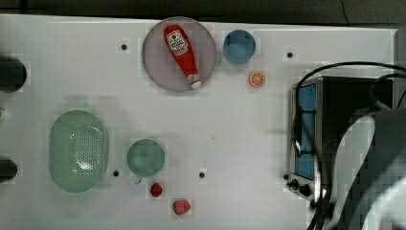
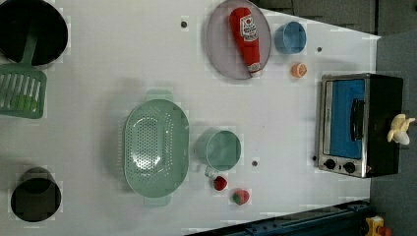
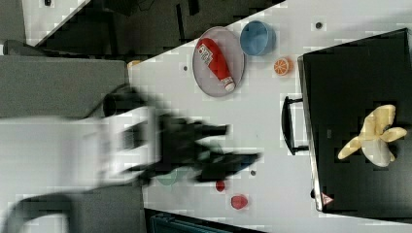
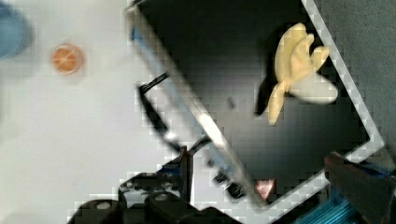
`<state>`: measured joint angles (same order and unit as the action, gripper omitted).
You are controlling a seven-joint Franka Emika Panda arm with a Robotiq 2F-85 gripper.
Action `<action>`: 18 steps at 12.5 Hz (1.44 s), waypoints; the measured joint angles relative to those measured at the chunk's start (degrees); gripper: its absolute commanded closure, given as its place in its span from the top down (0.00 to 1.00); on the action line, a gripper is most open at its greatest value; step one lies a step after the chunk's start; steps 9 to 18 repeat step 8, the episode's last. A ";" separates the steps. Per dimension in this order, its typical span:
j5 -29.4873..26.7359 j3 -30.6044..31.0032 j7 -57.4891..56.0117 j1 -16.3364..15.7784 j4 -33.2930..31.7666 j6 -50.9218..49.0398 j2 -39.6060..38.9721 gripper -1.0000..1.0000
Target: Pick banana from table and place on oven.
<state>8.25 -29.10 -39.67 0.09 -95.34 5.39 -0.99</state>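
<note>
The pale yellow banana [image 3: 374,138] lies with its peel strips splayed on the black top of the oven [image 3: 350,87], near the top's back edge. It also shows as the banana [image 2: 399,129] on the oven [image 2: 383,98] at the left view's right, and as the banana [image 4: 299,70] on the oven [image 4: 224,56] in the wrist view. My gripper [image 3: 238,145] is motion-blurred and open, high above the oven, holding nothing. In the wrist view one of its fingers [image 4: 357,179] stands far from the other, with nothing between them. My arm [image 1: 378,163] covers part of the oven [image 1: 306,129] in the top view.
A ketchup bottle [image 1: 182,55] lies on a grey plate [image 1: 155,62], beside a blue cup [image 1: 239,46] and an orange slice [image 1: 257,79]. A green colander [image 1: 78,151], a green bowl [image 1: 145,157] and two red fruits [image 1: 156,189] sit on the top view's left half.
</note>
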 measured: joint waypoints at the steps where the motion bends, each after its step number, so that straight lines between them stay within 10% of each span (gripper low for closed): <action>1: 0.36 2.73 4.22 -0.54 0.56 -3.99 3.16 1.00; 8: -2.48 20.13 37.58 -4.29 3.41 -11.23 8.98 1.00; 18: -2.48 20.13 37.58 -4.29 3.41 -11.23 8.98 1.00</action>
